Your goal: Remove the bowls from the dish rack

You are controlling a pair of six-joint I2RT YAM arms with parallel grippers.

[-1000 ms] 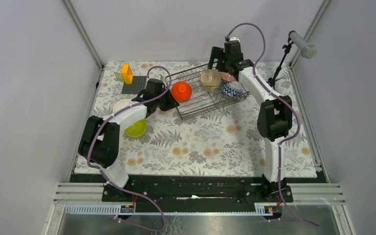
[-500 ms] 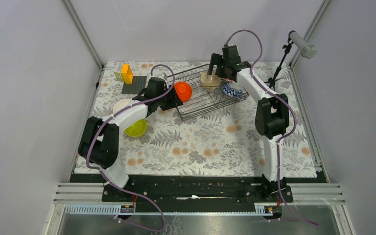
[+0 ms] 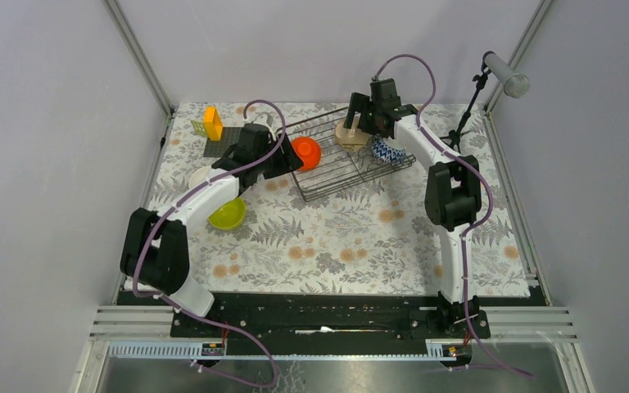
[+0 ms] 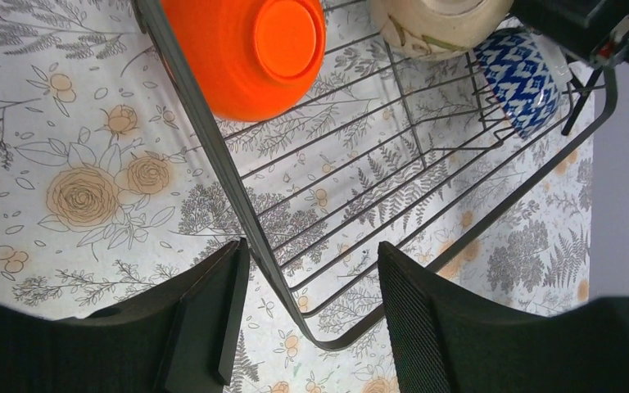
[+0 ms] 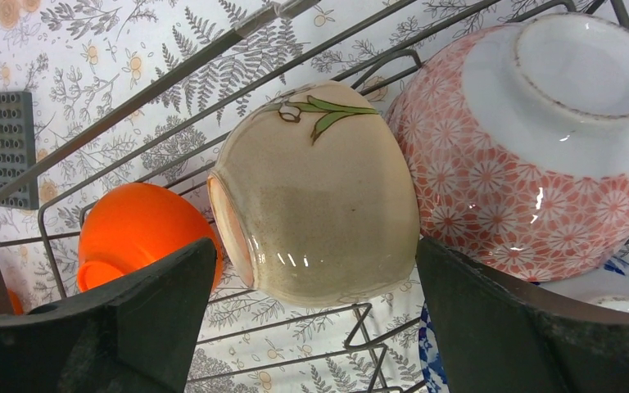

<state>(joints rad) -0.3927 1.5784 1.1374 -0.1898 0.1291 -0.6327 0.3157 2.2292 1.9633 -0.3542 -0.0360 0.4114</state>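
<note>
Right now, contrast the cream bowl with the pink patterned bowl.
The cream bowl is plain beige with a green sprig; the pink patterned bowl is covered in small flowers. The cream bowl's foot points left in the right wrist view; the pink patterned bowl's points up-right. The cream bowl lies between the right pincer's fingers; the pink patterned bowl beside them. Both lie tipped in the dish rack.

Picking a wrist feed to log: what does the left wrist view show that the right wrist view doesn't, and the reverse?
Left wrist only: the left gripper, open, straddling the rim of the dish rack. Right wrist only: the pink patterned bowl and the grey plate. Both: the right gripper, dish rack, orange bowl, cream bowl and blue-and-white bowl, the last barely showing in the right wrist view.
</note>
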